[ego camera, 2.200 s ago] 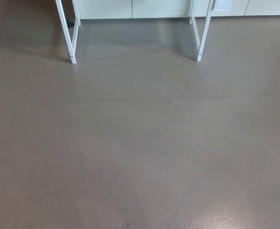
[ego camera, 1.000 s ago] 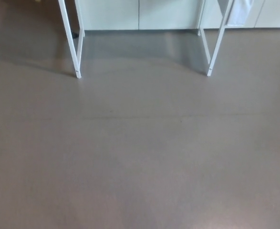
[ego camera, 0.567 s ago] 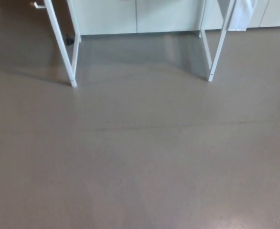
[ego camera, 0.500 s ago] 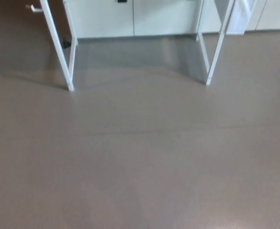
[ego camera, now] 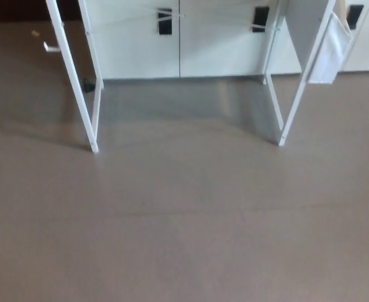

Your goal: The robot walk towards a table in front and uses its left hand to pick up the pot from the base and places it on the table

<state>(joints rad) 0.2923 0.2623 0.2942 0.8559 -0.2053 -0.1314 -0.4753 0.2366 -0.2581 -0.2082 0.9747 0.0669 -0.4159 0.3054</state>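
Head view. Mostly grey-brown floor (ego camera: 184, 239), plain and bare, filling the middle and the lower part of the frame.

In the upper part, thin white table legs (ego camera: 70, 69), four to count. At the left, a front leg slanting down to a foot left of centre, with a rear leg just beside it on the right, ending higher in the picture. At the right, a like pair, leaning the other way, with the front foot right of centre. Darker, shaded floor between the two pairs. Only the legs inside the frame, cut by the top edge, with no tabletop to see.

Behind the legs, along the top edge, white cabinet fronts (ego camera: 140, 44) with small black handles (ego camera: 165, 21). At the upper right, a white cloth (ego camera: 330, 50) hanging just beside the right front leg; touching or not, cannot tell. At the upper left, a small white hook-like part (ego camera: 51, 46) near the left front leg. By the left rear leg, on the floor, a small dark thing (ego camera: 88, 84), too small to name.

Neither left hand nor right hand inside this view, so cannot tell the state of the fingers. Place of the pot: cannot tell, not visible from here.
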